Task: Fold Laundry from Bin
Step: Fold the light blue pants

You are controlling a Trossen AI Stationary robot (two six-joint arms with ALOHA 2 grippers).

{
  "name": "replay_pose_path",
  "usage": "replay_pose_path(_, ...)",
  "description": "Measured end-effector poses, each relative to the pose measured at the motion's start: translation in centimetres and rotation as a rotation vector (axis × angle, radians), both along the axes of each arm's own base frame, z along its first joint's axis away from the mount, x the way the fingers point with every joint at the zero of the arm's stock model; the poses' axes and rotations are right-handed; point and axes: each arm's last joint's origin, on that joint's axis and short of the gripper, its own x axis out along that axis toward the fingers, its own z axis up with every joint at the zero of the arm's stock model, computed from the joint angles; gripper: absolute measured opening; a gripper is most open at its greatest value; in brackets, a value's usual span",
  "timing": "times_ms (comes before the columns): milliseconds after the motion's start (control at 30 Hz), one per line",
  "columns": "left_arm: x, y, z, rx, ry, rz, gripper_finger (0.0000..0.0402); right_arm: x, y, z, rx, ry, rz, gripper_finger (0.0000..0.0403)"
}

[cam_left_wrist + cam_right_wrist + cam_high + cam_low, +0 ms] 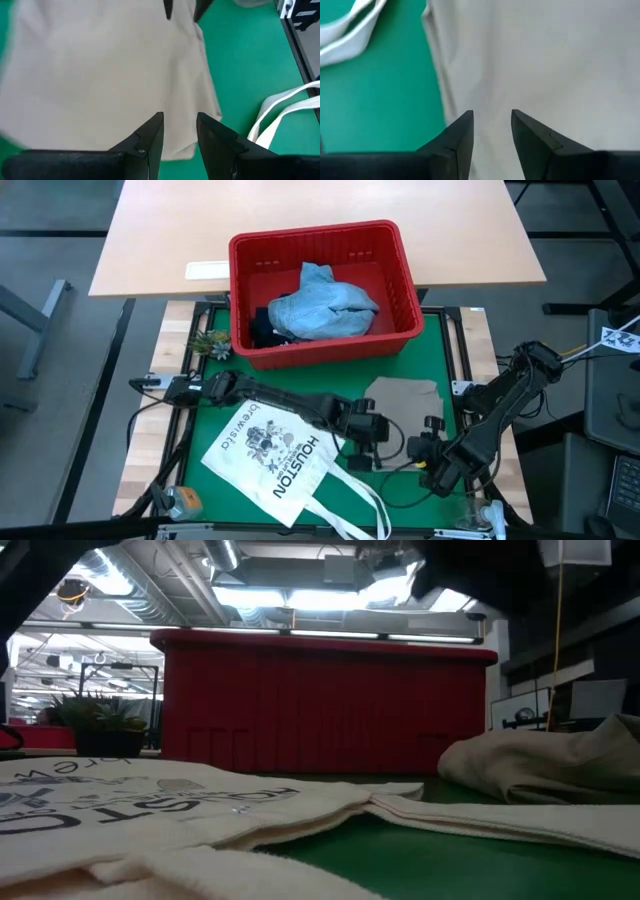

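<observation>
Nearest the front edge of the green mat lies the white tote bag, flat, its straps trailing toward the front right corner. It is not part of the job.

Just behind it, both grippers hang over the beige cloth, which is spread on the mat's right half. The left gripper and the right gripper each show two dark fingers parted with a clear gap — nothing between them, only the cloth below. Neither fingertip touches the fabric; neither is clamped on it.

That cloth looks light and limp, with a soft wrinkle or two, so I would expect it to sag and slide if pinched in the middle. An edge or corner seems the better hold, one for each arm, so it stays taut when lifted.

Farther back, at the mat's far edge, stands the red bin. Light blue denim jeans are heaped inside — heavier and stiffer, I would guess — beside something dark I cannot make out.
</observation>
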Motion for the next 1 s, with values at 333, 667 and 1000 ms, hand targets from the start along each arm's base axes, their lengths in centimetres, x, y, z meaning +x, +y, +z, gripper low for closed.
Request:
replay_pose_path(333, -3.8, 7.7, 8.5, 0.048, -0.083, 0.094, 0.0112, 1.1, -1.0, 4.4, -0.201, -0.193, -0.026, 0.0133)
replay_pose_path(667, -7.4, 16.5, 12.3, 0.291, -0.047, 0.272, 0.0112, 4.6, -4.8, 4.8, -0.306, -0.204, -0.096, 0.0133)
replay_pose_path(1000, -8.5, 22.6, 12.5, 0.426, -0.013, 0.481, 0.0112, 7.2, -7.3, 4.9, -0.269, -0.24, -0.162, 0.0133)
